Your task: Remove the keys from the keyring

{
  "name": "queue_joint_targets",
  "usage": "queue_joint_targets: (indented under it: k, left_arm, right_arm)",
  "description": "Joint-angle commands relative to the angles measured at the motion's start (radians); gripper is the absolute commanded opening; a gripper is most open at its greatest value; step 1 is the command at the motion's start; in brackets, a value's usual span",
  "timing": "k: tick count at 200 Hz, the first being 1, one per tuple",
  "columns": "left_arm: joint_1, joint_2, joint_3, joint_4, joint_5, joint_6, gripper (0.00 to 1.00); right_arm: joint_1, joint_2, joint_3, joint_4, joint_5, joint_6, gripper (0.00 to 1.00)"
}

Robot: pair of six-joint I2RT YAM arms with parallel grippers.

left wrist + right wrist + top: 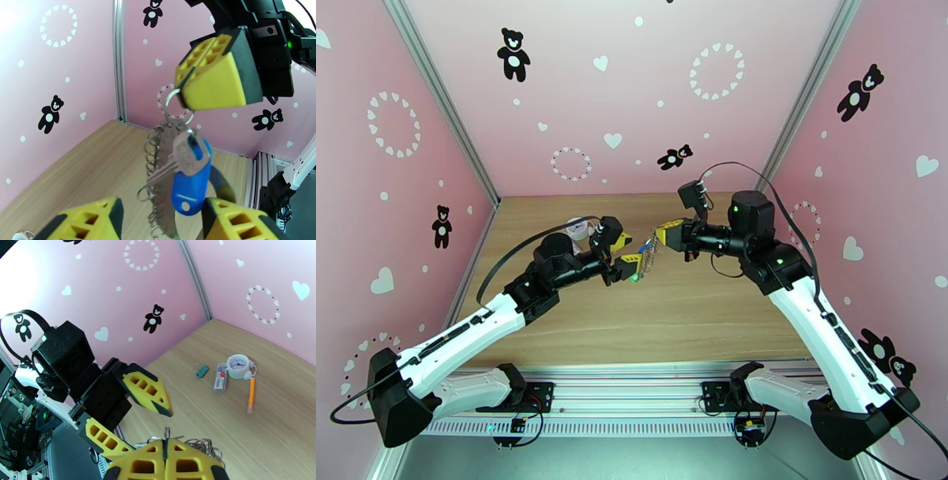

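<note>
Currently my right jaws clench the keyring [151, 156] aloft above the bench [79, 165]. My left jaws stand released around the blue-tagged key [185, 154]. Closing off-centre could pinch chain and jerk the ring free.

top: high above near edge, looking down | wrist views: close, facing each other, sharing the keyring [156, 158]

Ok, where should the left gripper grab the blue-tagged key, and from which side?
Probably the blue tag, from below: it hangs broad and flat under the key, whose ring the shut right gripper pinches, and the open left gripper straddles it.
</note>
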Motion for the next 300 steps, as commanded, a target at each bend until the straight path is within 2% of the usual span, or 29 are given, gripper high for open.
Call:
queue_joint_targets:
  k: [1,19,63,101,128,152,182,206,236,261,278,300]
  left_arm:
    - [0.014,-0.014,-0.014,-0.009,-0.076,0.071,0.61]
    - [0.043,-0.032,-0.036,0.021,-0.047,0.065,0.64]
    - [0.133,-0.019,-0.034,0.093,0.124,0.028,0.69]
    - [0.136,0.06,0.042,0.085,0.232,0.08,0.69]
    - [0.135,0.092,0.054,0.165,0.427,0.078,0.69]
    - [0.133,0.122,0.075,0.185,0.431,0.07,0.67]
    - [0.13,0.141,0.084,0.247,0.513,0.05,0.58]
    - [0.126,0.159,0.095,0.243,0.524,0.047,0.49]
    - [0.124,0.168,0.091,0.291,0.561,0.027,0.46]
    - [0.122,0.165,0.097,0.291,0.569,0.03,0.4]
    - [0.122,0.165,0.103,0.282,0.565,0.028,0.26]
    - [0.122,0.171,0.104,0.273,0.564,0.023,0.19]
  right_arm:
    - [-0.005,0.005,-0.012,0.083,-0.1,-0.039,0.0]
    - [-0.021,0.011,-0.019,0.103,-0.135,-0.058,0.0]
    - [-0.039,0.031,-0.027,0.135,-0.236,-0.139,0.0]
    - [-0.041,0.06,-0.026,0.152,-0.341,-0.191,0.0]
    - [-0.041,0.082,-0.021,0.168,-0.397,-0.202,0.0]
    - [-0.04,0.091,-0.02,0.17,-0.429,-0.218,0.0]
    - [-0.039,0.099,-0.016,0.147,-0.45,-0.241,0.0]
    - [-0.041,0.089,-0.019,0.136,-0.451,-0.258,0.0]
    - [-0.039,0.09,-0.021,0.125,-0.456,-0.264,0.0]
    - [-0.039,0.085,-0.015,0.092,-0.445,-0.288,0.0]
    - [-0.039,0.089,-0.007,0.065,-0.436,-0.3,0.0]
    - [-0.037,0.093,-0.004,0.05,-0.422,-0.302,0.0]
